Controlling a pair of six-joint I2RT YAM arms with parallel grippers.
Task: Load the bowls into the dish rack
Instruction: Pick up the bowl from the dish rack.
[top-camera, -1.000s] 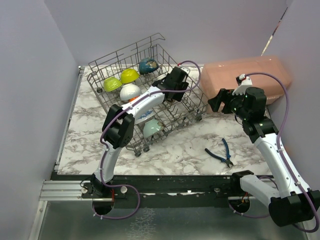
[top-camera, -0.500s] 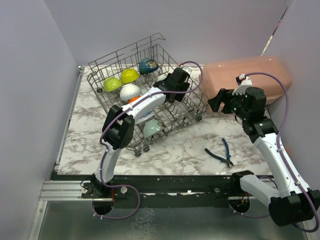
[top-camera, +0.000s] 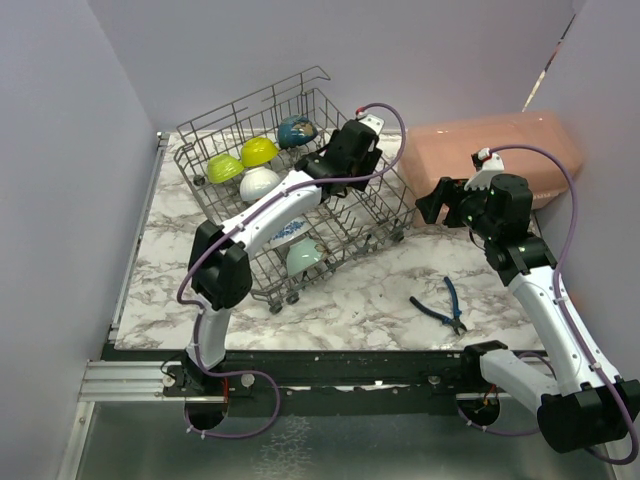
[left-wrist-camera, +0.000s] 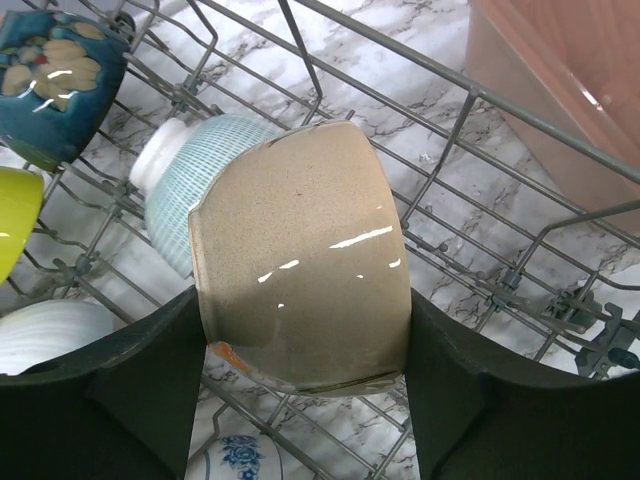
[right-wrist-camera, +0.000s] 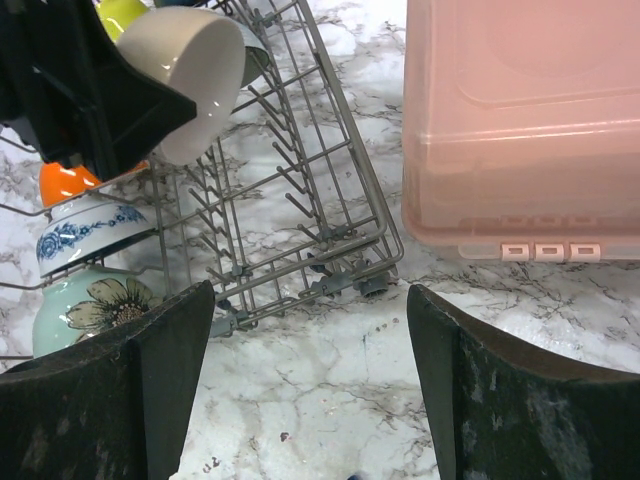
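One beige bowl (left-wrist-camera: 300, 250) in left end effector (left-wrist-camera: 305, 335), right end effector (right-wrist-camera: 310, 375) wide, pliers (top-camera: 440, 306) nearby

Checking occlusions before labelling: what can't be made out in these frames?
- Left wrist: beige bowl between the left fingers covers the dish rack tines beneath; contact there unclear.
- Top external: that bowl is hidden under the left arm.
- Right wrist: orange bowl mostly behind the left fingers; its seating unseen.
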